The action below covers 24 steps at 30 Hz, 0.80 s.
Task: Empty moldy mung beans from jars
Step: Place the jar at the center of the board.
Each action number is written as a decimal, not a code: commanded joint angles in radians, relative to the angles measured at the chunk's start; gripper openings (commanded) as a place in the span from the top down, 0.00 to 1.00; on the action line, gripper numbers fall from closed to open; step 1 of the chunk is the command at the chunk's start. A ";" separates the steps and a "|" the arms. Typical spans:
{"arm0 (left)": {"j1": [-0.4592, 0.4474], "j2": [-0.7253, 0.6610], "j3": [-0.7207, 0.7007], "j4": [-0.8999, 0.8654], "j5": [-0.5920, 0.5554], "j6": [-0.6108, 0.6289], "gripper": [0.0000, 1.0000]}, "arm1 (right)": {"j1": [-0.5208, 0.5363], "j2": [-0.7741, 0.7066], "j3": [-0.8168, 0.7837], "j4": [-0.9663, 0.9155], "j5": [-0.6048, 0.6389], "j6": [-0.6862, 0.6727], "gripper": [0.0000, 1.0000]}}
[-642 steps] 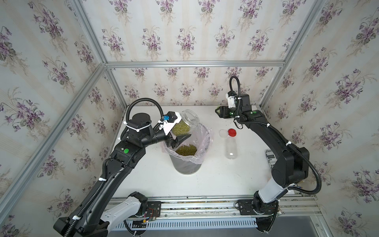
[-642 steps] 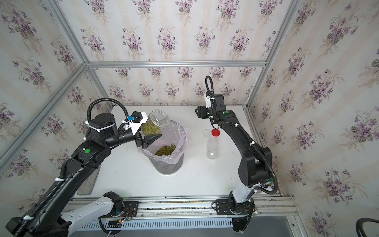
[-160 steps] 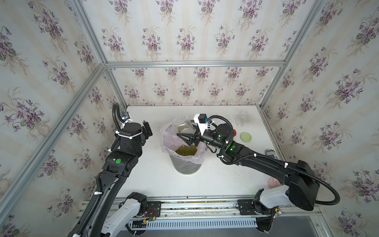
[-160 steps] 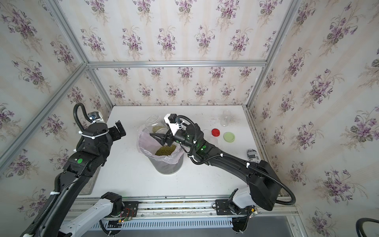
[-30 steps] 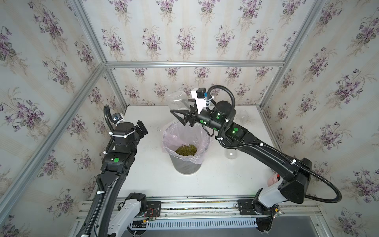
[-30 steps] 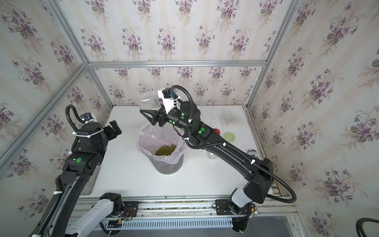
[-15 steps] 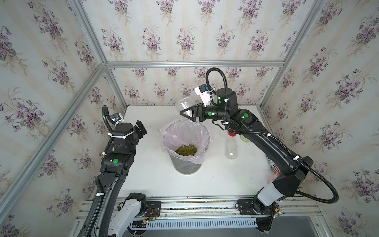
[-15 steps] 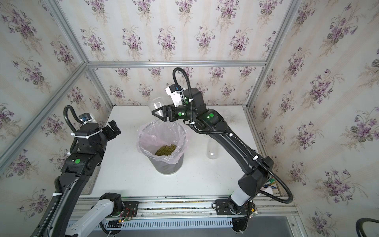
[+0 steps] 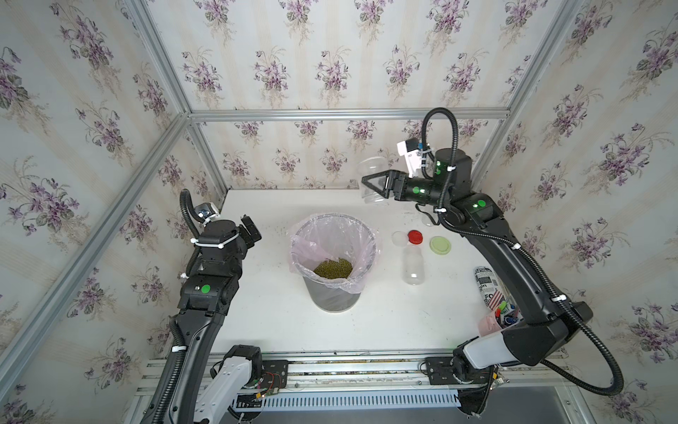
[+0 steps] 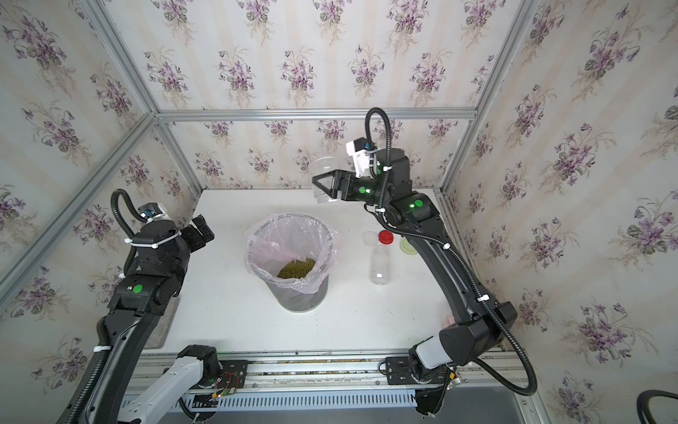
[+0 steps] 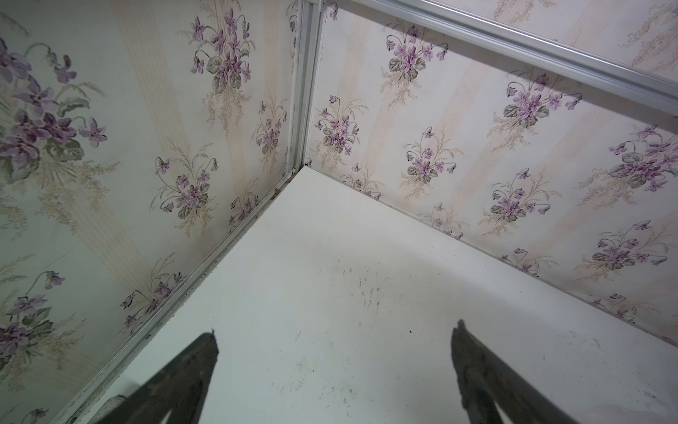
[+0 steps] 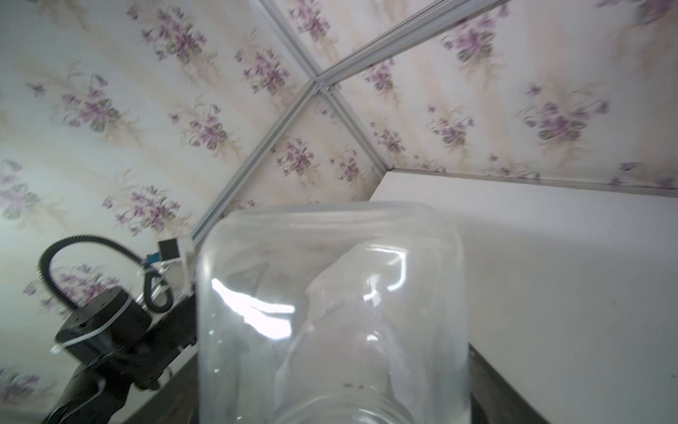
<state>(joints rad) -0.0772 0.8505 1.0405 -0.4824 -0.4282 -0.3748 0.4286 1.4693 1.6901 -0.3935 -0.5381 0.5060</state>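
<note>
Jar [image 12: 330, 312] in right gripper [image 9: 372, 185], mouth cut off

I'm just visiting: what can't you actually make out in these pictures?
A clear jar: in a top view, mostly hidden behind the right arm.
The printed can: same view, partly behind that arm; lettering too small to read.
The held jar: fills the right wrist view, covering most of the right gripper; specks inside too small to identify.
The left gripper: left wrist view's edge cuts off its fingers' bases.
</note>
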 commanded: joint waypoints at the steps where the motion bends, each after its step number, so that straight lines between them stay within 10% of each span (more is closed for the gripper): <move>1: 0.002 -0.001 0.006 0.015 -0.003 -0.016 0.00 | -0.052 -0.028 -0.033 0.024 0.051 0.011 0.93; 24: 0.007 0.000 0.010 0.013 0.002 -0.019 0.01 | -0.132 0.057 -0.148 -0.214 0.387 -0.164 0.93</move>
<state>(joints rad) -0.0727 0.8505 1.0409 -0.4828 -0.4240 -0.3752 0.2970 1.5238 1.5749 -0.6094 -0.2237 0.3626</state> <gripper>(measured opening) 0.996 0.805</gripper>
